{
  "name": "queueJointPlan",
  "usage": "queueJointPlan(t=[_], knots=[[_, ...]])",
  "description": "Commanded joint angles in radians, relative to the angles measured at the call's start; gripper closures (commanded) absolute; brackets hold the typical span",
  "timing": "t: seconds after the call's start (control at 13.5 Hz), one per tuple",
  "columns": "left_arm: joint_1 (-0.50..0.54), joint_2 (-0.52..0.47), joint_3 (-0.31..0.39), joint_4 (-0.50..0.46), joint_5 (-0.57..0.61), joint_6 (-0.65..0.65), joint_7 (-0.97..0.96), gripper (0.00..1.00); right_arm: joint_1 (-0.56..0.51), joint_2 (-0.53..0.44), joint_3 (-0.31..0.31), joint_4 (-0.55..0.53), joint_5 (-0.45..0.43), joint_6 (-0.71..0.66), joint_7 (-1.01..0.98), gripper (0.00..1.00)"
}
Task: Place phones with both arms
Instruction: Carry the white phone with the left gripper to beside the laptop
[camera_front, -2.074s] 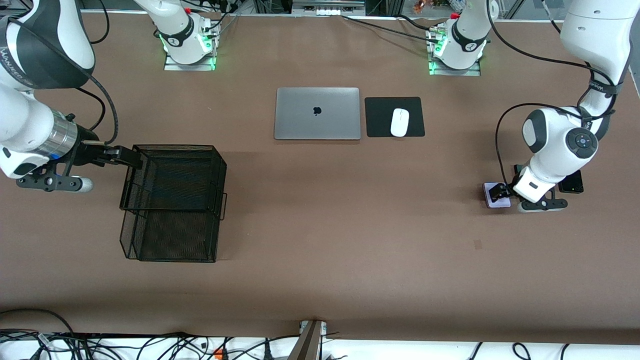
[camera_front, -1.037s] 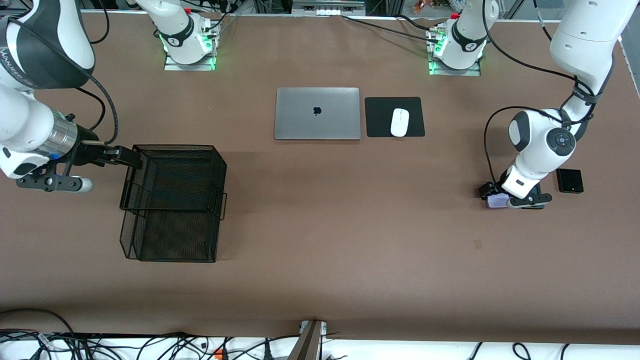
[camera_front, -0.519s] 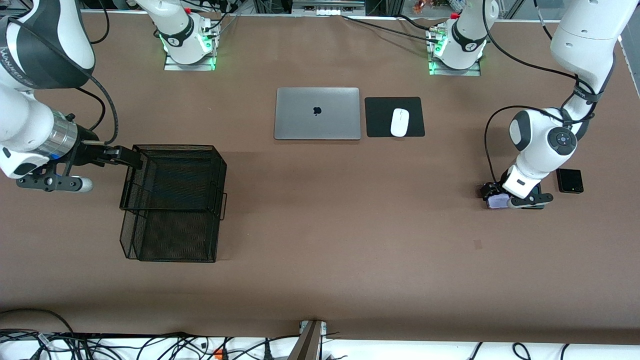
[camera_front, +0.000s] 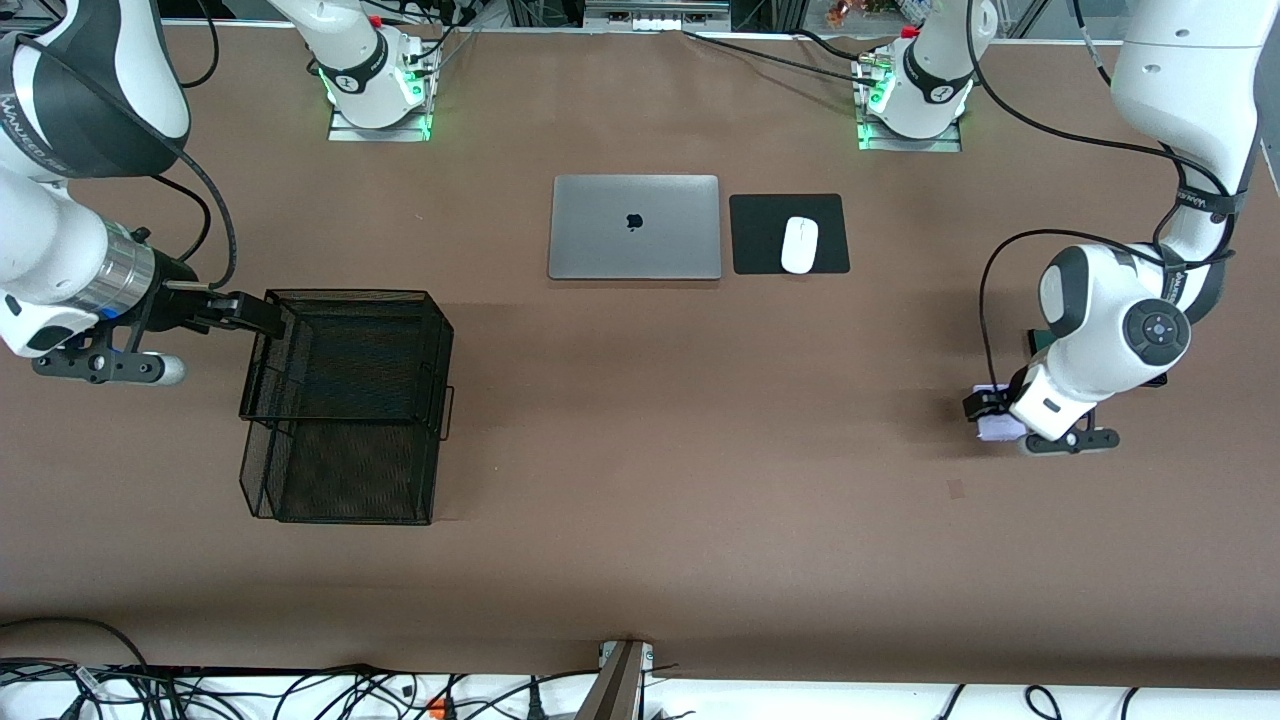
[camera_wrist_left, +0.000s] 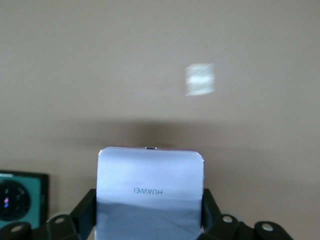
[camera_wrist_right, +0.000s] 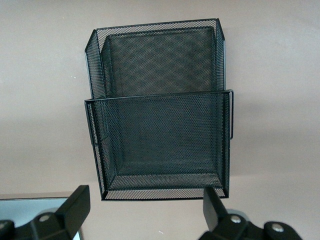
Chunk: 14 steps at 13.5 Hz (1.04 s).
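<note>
Left gripper (camera_wrist_left: 149, 220) clamped on lilac phone (camera_wrist_left: 150, 192), just off the table. Right gripper (camera_wrist_right: 145, 210) waiting, jaws wide, over mesh tray (camera_wrist_right: 160, 145). Next: carry to tray.

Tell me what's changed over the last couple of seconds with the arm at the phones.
The left gripper closed its jaws on the lilac-white phone, which lay flat before, and has lifted it off the table. The arm swung back over the black phone, now hidden. The right gripper, mesh tray, laptop and mouse stayed put.
</note>
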Motion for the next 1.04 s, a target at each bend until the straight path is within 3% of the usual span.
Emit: queueJointPlan(t=[0.0,0.3,0.67,0.81,0.96], knots=[[-0.12,0.04,0.007,0.078,-0.002,-0.037,-0.127,0.96,0.0,-0.008,0.002,-0.009,-0.005,0.009,0.011,0.0],[-0.349,0.08,0.006,0.157,-0.011,-0.098,-0.4,0.96,0.0,-0.008,0.003,-0.009,-0.008,0.009,0.011,0.0],[-0.642,0.262,0.007,0.446,-0.04,-0.171,-0.72,0.97,0.0,-0.008,0.002,-0.009,-0.009,0.009,0.011,0.0],[-0.717,0.323,0.012,0.521,-0.037,-0.171,-0.775,0.97,0.0,-0.008,0.003,-0.009,-0.009,0.009,0.011,0.0],[-0.783,0.418,0.02,0.657,-0.034,-0.171,-0.83,0.97,0.001,-0.008,0.003,-0.009,-0.009,0.009,0.011,0.0]])
